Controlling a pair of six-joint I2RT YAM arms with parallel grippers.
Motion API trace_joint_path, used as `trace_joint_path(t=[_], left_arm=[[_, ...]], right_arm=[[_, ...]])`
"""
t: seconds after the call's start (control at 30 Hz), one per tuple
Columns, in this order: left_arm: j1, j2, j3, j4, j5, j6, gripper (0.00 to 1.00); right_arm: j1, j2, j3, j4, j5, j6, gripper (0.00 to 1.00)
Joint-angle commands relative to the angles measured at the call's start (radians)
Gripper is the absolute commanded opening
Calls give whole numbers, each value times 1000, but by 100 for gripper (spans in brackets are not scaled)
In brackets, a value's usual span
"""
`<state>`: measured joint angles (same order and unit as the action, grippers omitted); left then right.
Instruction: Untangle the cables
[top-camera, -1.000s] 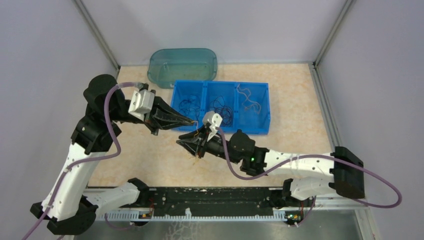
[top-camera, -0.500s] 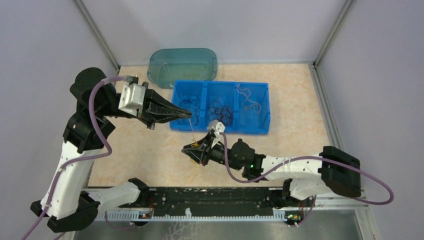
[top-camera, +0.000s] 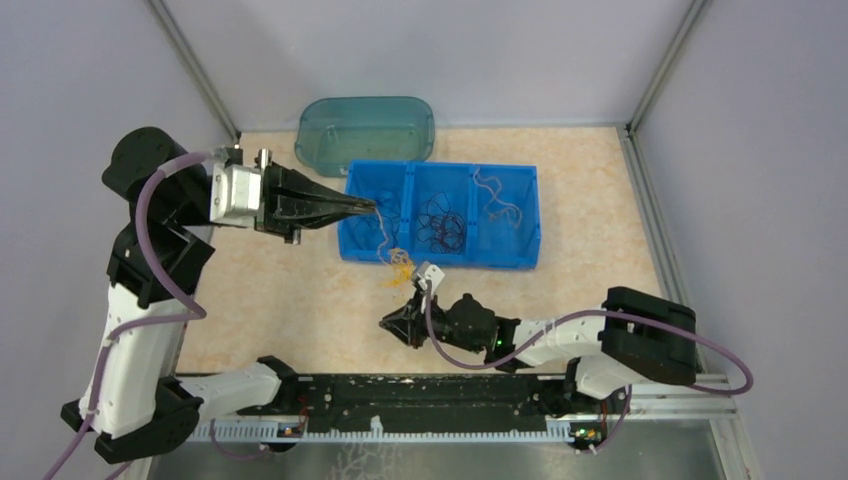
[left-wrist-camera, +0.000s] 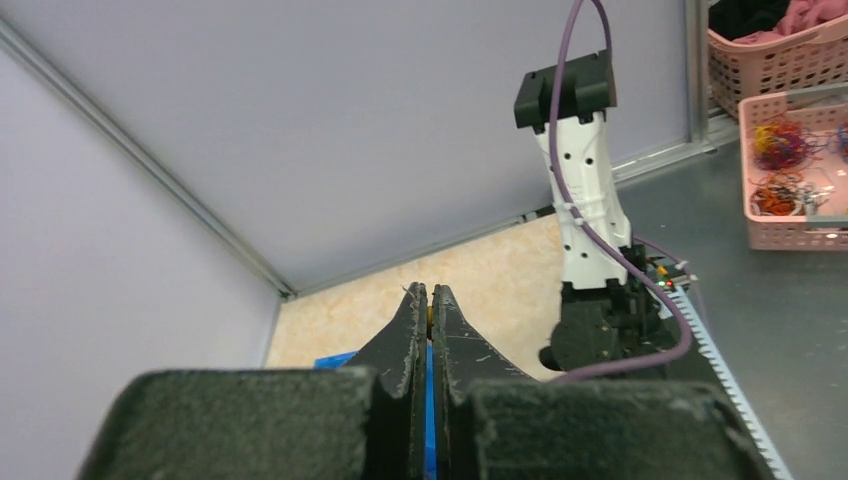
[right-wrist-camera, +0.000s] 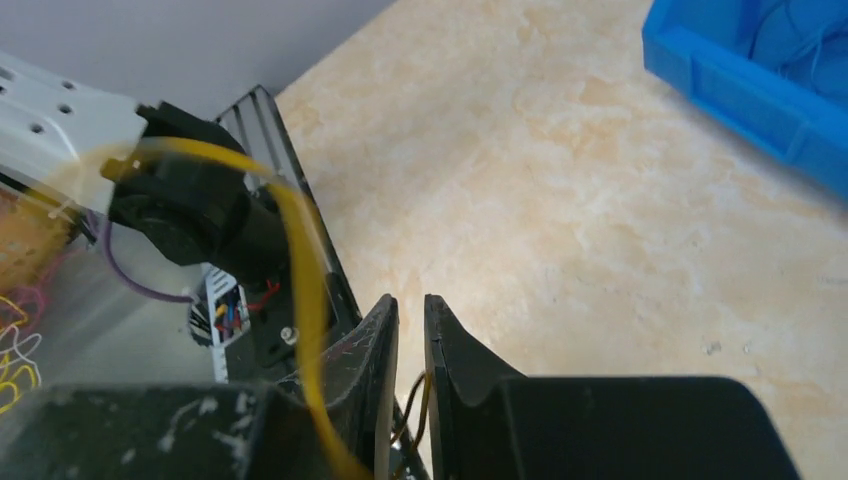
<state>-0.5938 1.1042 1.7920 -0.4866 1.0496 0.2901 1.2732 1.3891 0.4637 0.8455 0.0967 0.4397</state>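
On the counter (top-camera: 300, 300) the bin (top-camera: 500, 258) sits upper middle in the top view. It has blue cables (top-camera: 385, 225) in its left pocket, black cables (top-camera: 442, 225) in the middle and pale cables (top-camera: 495, 205) on the right. The yellow cable (top-camera: 400, 260) is out of it, a small clump mid-frame just under the bin's front wall, with one strand running up to the left jaws. Can't tell if the clump touches the counter.

My guess is it weighs next to nothing, it's floppy and springy, and it snags on itself. So I'd take a free strand beside the clump, not the knot, and pull gently.

The left arm (top-camera: 140, 340) comes in high from the left, its nose pointing right over the bin's left pocket, jaws pinched tight on that yellow strand. The right arm (top-camera: 560, 335) lies low along the bottom, pointing left under the clump. Its jaws are down to a narrow slit with thin strands in the gap and a yellow loop over one finger (right-wrist-camera: 360, 350). Can't tell if it's actually gripping.
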Motion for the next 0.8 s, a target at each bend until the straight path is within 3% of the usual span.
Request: trace_joint_path(t=[0.0, 0.2, 0.33, 0.4, 0.57, 0.77], left_arm=[[-3, -5, 44, 49, -44, 61, 0], [-3, -25, 26, 95, -108, 113, 0], [-3, -38, -7, 29, -84, 145, 0], [-3, -54, -37, -2, -76, 172, 0], [-3, -77, -95, -61, -75, 237, 0], [-3, -76, -102, -108, -56, 256, 0]], right_arm=[[-5, 30, -27, 50, 31, 35, 17], [-6, 38, -84, 80, 80, 62, 28], [-6, -86, -85, -18, 123, 27, 60], [-7, -202, -71, -97, 127, -11, 68], [-15, -416, -24, -312, 112, -94, 77], [-17, -536, 93, -480, 94, -210, 77]])
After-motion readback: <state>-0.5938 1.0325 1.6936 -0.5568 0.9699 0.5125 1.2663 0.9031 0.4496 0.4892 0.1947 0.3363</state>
